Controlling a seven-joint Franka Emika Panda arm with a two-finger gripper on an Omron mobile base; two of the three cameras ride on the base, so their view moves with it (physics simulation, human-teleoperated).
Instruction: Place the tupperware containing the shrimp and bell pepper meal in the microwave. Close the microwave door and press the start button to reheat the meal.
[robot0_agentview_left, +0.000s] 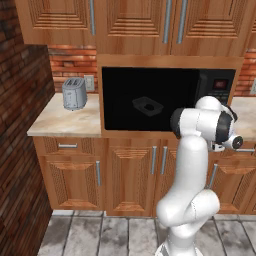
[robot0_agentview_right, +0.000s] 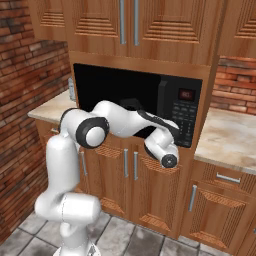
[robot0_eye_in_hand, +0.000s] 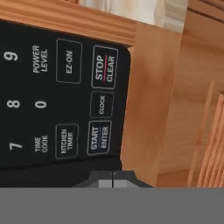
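The microwave (robot0_agentview_left: 167, 99) sits built into the wooden cabinets, and the job has come down to its keypad. The claw (robot0_eye_in_hand: 113, 179) has its two fingertips pressed together with nothing between them, and in the hand view they sit just below the lower edge of the keypad (robot0_eye_in_hand: 65, 100), a little to one side of the START/ENTER button (robot0_eye_in_hand: 99, 137), which is the nearest key to them. CLOCK lies next to it, and STOP/CLEAR (robot0_eye_in_hand: 104, 68) beyond that; KITCHEN TIMER is beside START on the other side. From the right base view the hand hangs close in front of the keypad strip (robot0_agentview_right: 183, 120), under the small red display (robot0_agentview_right: 186, 94).

The tub (robot0_agentview_left: 148, 105) shows as a faint grey tray behind the dark window of the door (robot0_agentview_left: 150, 97), which looks shut, so placing and closing seem done. I cannot make out the food inside it through the glass.

The step in hand looks to be pressing start. To do it well, keep the tips together so they act as one blunt point, line that point up squarely on the middle of START/ENTER, and push straight in along the line of the fingers. A slanting approach risks sliding onto CLOCK or KITCHEN TIMER, and drifting as far as STOP/CLEAR would undo the run. A short, firm push should be enough.
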